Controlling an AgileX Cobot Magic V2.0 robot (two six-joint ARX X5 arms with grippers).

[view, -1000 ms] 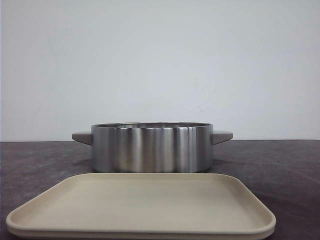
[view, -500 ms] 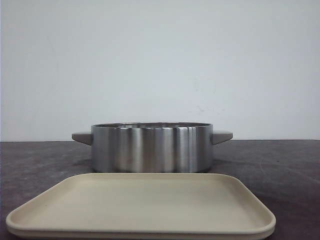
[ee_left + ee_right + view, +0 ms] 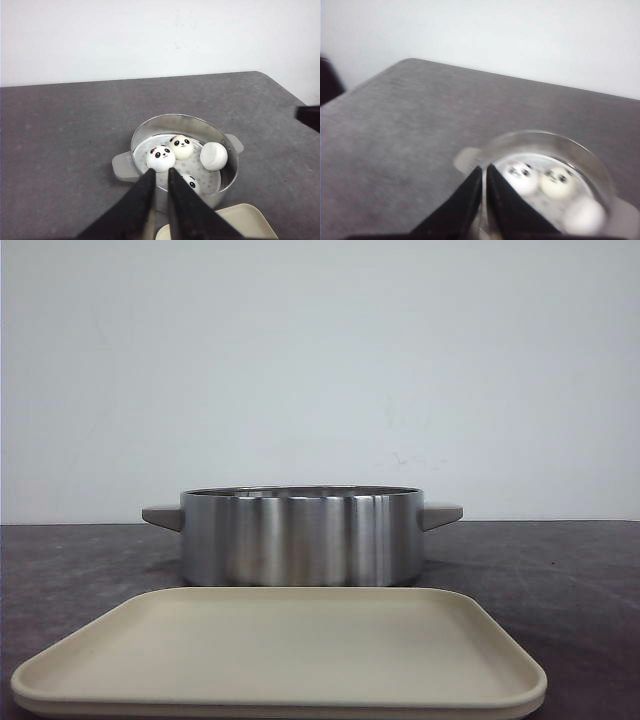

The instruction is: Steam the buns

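So up front there's a beige tray (image 3: 280,680) sitting at 6 o'clock, nothing on it, rounded corners, low rim. Right behind it toward 12 o'clock is a shiny steel pot (image 3: 300,537) with stubby grey handles (image 3: 163,516) sticking out at 9 and 3. Both sit on a dark grey table (image 3: 580,570), white wall (image 3: 320,360) behind.

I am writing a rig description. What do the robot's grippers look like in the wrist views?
Both the left gripper and the right gripper have two plain black jaws, wide at the base and tapering to narrow tips. No cables or markings are visible.
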